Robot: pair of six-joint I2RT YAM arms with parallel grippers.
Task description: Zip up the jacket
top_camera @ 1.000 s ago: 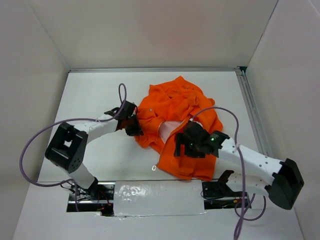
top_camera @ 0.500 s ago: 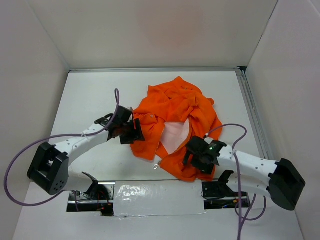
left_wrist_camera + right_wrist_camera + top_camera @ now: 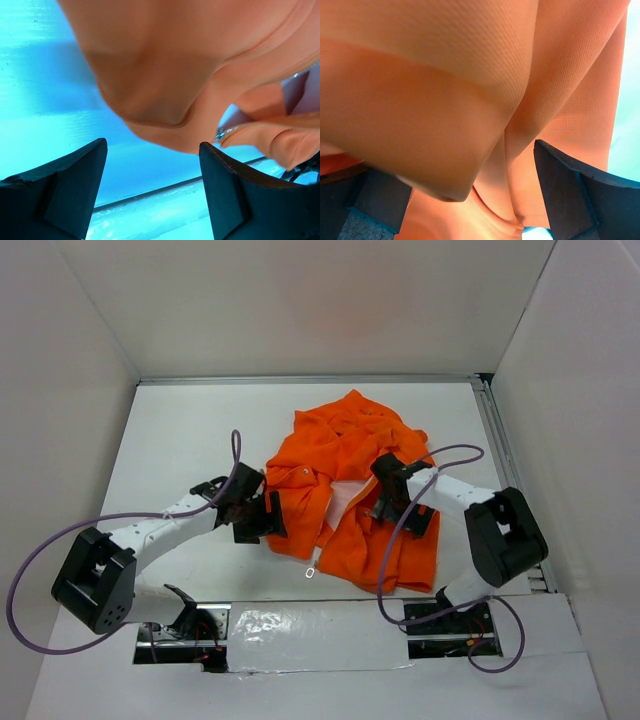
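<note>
Jacket [image 3: 345,455] being seen crumpled at worktop [image 3: 180,440] centre, front parted, pale lining [image 3: 345,502] exposed. Left pincer [image 3: 272,518] being held released beside jacket's left edge, gripping nothing. Right pincer [image 3: 384,508] being held spread wide over orange folds.

The overhead view is bright, sharp and evenly lit from above, with only faint, soft shadows beside the jacket [image 3: 345,455] on the white worktop [image 3: 180,430] and glare on the crinkled shiny strip [image 3: 300,625] at its near edge. Both wrist views tint the worktop strongly cyan. There the fabric, very close, blurs and pales to peach, and the dark fingers [image 3: 65,200] look soft-edged.
</note>
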